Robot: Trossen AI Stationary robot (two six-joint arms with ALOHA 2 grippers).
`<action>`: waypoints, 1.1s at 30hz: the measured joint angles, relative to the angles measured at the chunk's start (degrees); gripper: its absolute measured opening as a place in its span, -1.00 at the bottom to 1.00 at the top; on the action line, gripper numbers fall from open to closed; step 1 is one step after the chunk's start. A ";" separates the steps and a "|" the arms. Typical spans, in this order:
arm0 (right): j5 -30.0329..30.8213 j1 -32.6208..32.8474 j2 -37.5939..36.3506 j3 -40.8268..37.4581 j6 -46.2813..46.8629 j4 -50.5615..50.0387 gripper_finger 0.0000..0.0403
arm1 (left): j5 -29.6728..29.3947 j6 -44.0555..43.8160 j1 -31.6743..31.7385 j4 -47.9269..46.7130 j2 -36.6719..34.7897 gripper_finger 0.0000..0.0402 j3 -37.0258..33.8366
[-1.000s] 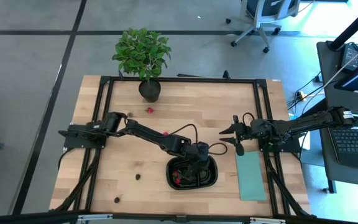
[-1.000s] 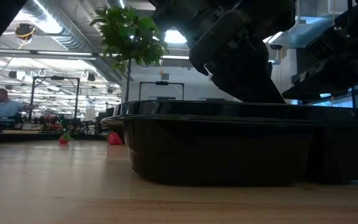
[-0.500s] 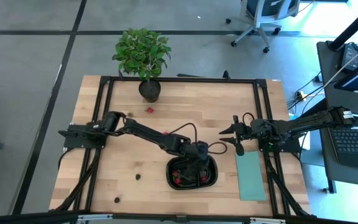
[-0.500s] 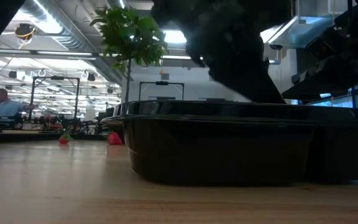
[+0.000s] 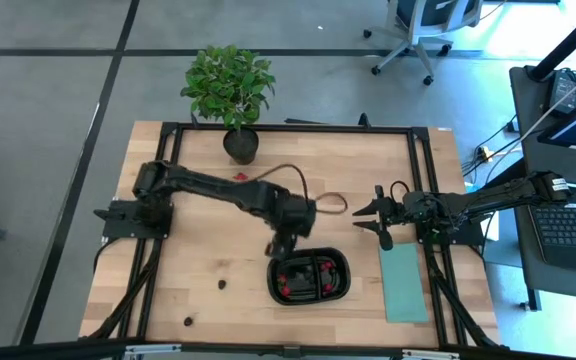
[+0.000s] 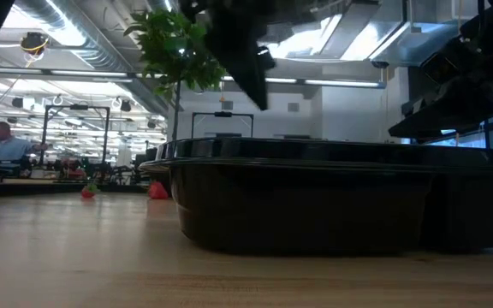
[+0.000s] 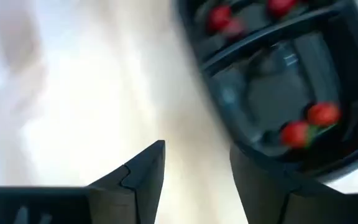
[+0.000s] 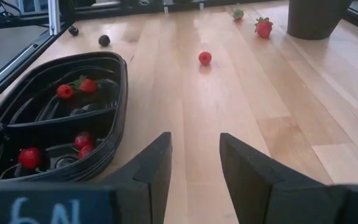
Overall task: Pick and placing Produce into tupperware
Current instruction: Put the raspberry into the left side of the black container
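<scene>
The black two-compartment tupperware (image 5: 309,278) sits on the wooden table near its near edge, with several red berries (image 7: 322,114) inside, also seen in the right wrist view (image 8: 65,91). My left gripper (image 5: 280,245) hangs open and empty above the table just left of the tupperware (image 7: 278,81). In the low view the left gripper (image 6: 242,51) is raised above the tupperware's rim (image 6: 341,145). My right gripper (image 5: 368,218) waits open to the right of the tupperware (image 8: 55,118). Loose berries lie on the table: a red one (image 8: 204,58) and dark ones (image 5: 222,283).
A potted green plant (image 5: 230,95) stands at the far edge, a red piece (image 5: 240,177) near it. A flat teal rectangle (image 5: 404,283) lies right of the tupperware. A dark berry (image 5: 188,321) lies by the near edge. A black frame borders the table.
My left gripper has risen out of the tupperware and swung toward the table's left and slightly toward the far edge. It now hangs over bare wood beside the container. The tupperware has stayed in place.
</scene>
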 joint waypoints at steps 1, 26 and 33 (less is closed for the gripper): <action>-0.01 -0.01 0.01 0.00 -0.02 0.03 -0.32 | -1.11 -0.05 0.61 -2.42 -0.63 -0.13 0.01; 0.00 -0.01 0.81 -0.04 0.94 -2.02 -0.32 | -2.74 -5.41 11.36 17.53 -8.72 -0.13 -31.35; 0.00 -0.01 0.84 -0.04 1.18 -1.97 -0.32 | -2.72 -5.45 11.31 25.21 -8.74 -0.13 -37.28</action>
